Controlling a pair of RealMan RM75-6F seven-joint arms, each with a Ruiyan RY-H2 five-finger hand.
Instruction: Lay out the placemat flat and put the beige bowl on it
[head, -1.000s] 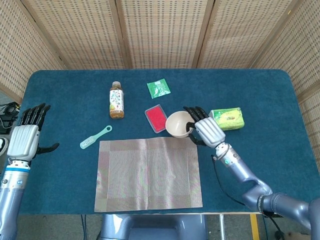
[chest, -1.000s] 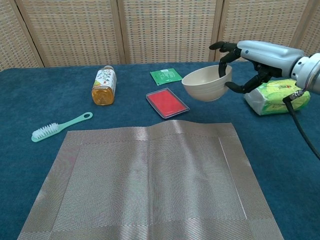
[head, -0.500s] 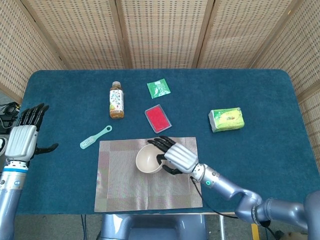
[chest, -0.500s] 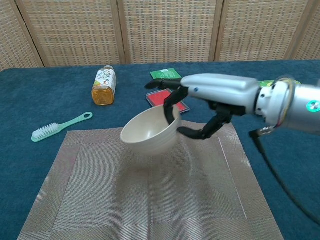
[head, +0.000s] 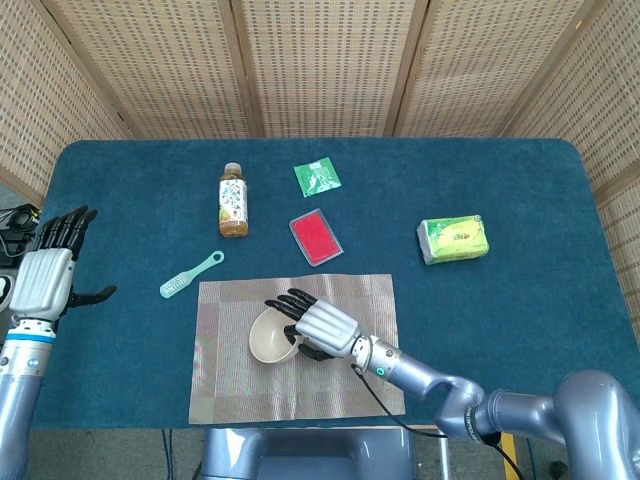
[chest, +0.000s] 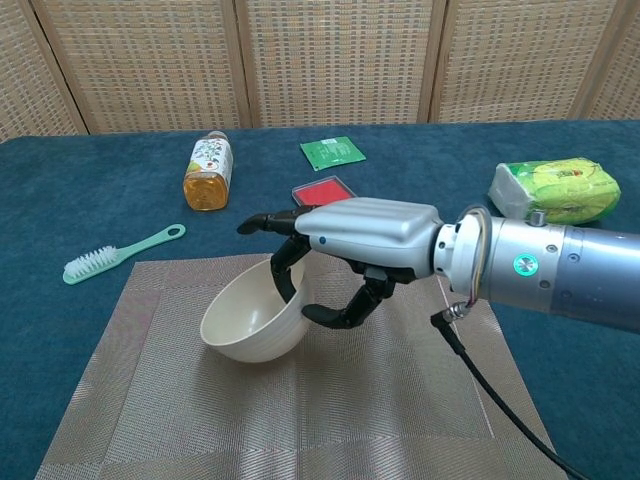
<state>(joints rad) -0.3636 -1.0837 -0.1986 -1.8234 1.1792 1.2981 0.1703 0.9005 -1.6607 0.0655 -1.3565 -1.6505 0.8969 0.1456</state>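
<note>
The placemat (head: 240, 390) (chest: 400, 400) lies flat at the table's front middle, a woven grey-brown rectangle. My right hand (head: 322, 326) (chest: 360, 235) grips the beige bowl (head: 268, 337) (chest: 250, 318) by its rim, fingers hooked inside and thumb outside. The bowl hangs tilted just above the mat's middle; whether it touches the mat I cannot tell. My left hand (head: 48, 275) hovers at the table's far left edge with its fingers spread, holding nothing. It does not show in the chest view.
Behind the mat lie a mint brush (head: 190, 274) (chest: 118, 253), a tea bottle (head: 232, 201) (chest: 207, 170), a red tray (head: 315, 237) (chest: 322, 189) and a green packet (head: 317, 177) (chest: 332, 152). A green-yellow pack (head: 453, 239) (chest: 552, 190) sits at the right.
My right hand has carried the bowl from beside the green-yellow pack leftward and forward over the mat, then lowered it toward the mat's middle. The left hand has stayed put.
</note>
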